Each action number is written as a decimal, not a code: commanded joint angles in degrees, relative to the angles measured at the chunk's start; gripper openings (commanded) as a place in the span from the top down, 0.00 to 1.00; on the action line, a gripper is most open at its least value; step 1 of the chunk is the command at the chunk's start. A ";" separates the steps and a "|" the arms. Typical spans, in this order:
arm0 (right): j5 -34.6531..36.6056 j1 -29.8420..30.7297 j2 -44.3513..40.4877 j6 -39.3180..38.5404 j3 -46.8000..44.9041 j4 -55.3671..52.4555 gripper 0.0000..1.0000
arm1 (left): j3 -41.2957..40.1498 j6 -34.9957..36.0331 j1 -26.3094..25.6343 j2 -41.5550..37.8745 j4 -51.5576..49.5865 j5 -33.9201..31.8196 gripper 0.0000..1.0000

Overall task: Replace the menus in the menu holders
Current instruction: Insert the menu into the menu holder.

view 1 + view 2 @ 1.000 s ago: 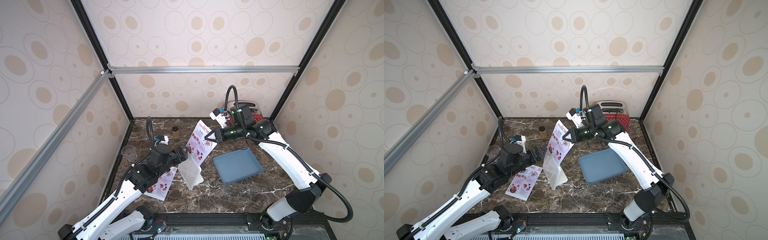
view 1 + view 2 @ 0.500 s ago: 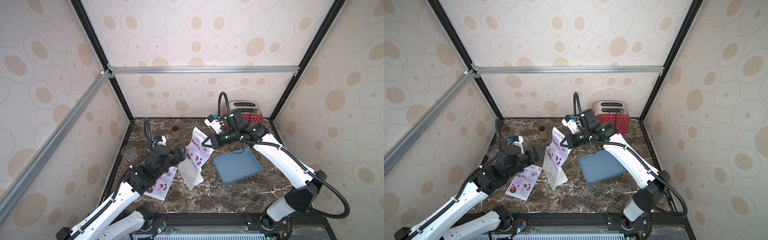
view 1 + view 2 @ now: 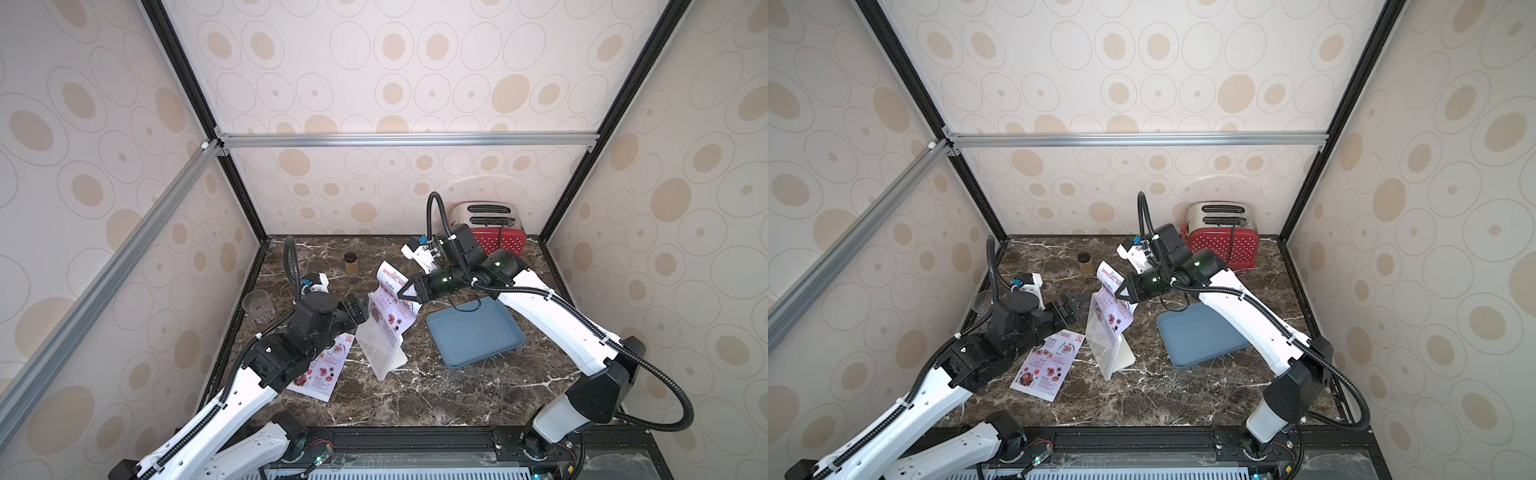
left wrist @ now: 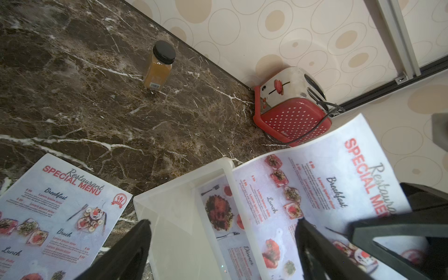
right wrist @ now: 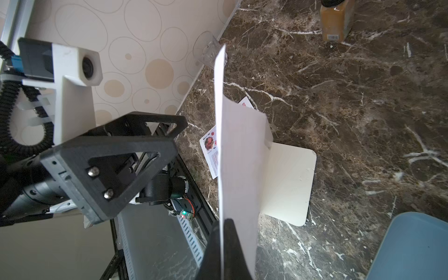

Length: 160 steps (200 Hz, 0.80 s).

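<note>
While a spare menu lies flat toward the bench's front-left corner, apparently set aside, the clear menu holder stands just beside it, mid-bench. The left hand, jaws spread wide and gripping nothing, hovers at the holder's top edge, seemingly ready to steady it. Beyond, the right hand pinches the upper part of the second menu, its lower end already inside the holder, likely to guide it down. A toaster occupies the rear-right corner.
</note>
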 commanded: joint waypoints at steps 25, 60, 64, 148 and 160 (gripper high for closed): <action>-0.93 0.28 -1.06 1.62 -0.01 1.60 0.99 | 0.29 0.13 0.32 -0.47 -0.77 -1.36 0.08; 0.17 0.75 -0.04 0.92 -1.84 0.99 0.97 | 0.36 0.17 0.40 -0.70 -1.06 -1.79 0.08; 0.36 0.82 0.00 0.82 -1.91 0.98 0.97 | 0.36 0.13 0.32 -0.76 -1.14 -1.84 0.08; 3.38 1.25 -0.34 -0.66 0.50 -2.54 0.63 | 0.52 0.26 0.36 -1.05 -1.05 -2.15 0.08; 5.74 1.23 0.23 -1.63 2.49 -5.06 0.58 | 0.58 0.30 0.39 -0.98 -0.97 -2.15 0.08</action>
